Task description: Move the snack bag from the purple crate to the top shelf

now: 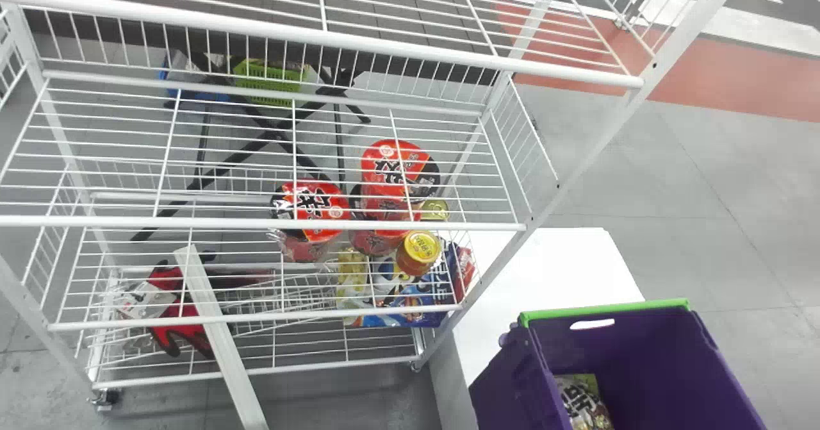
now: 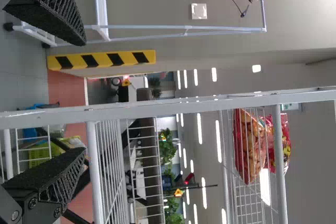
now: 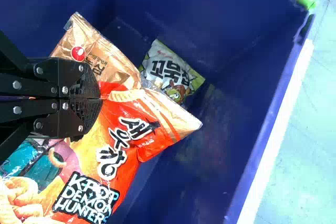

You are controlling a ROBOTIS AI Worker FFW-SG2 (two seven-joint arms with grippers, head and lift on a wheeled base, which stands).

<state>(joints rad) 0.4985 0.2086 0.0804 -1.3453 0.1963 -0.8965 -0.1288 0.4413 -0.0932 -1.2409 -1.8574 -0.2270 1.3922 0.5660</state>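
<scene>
The right hand [image 3: 100, 98] is closed on the orange snack bag [image 3: 118, 140], its fingers pinching the bright wrapper near the gold end, and in the right wrist view the bag shows against the inside of the purple crate [image 1: 653, 353]. How deep the bag hangs in the crate I can't tell. The crate, with a green rim, stands between four and five o'clock in the head view, and the white table [image 1: 564, 270] runs beside it at four. A smaller white-and-green bag [image 1: 583, 402] lies inside the crate, well down by the wall. The left hand [image 2: 85, 97] is open — fingers set wide apart — near the white bars of the wire rack [image 1: 557, 186]. Red snack bags [image 2: 251, 142] sit on a high wire shelf [image 2: 280, 182] in the left wrist view. Lower on the rack, in the head view, red noodle packs [image 1: 384, 172] stand from the centre out towards nine o'clock, with a yellow-lidded tub [image 1: 419, 248] at six and blue packets [image 1: 410, 302] just below it. Red-and-black gloves [image 1: 182, 327] lie at eight o'clock, near a long pale board [image 1: 221, 347] that slants down past seven, and a green basket [image 1: 268, 82] shows through the wires between ten and eleven.
</scene>
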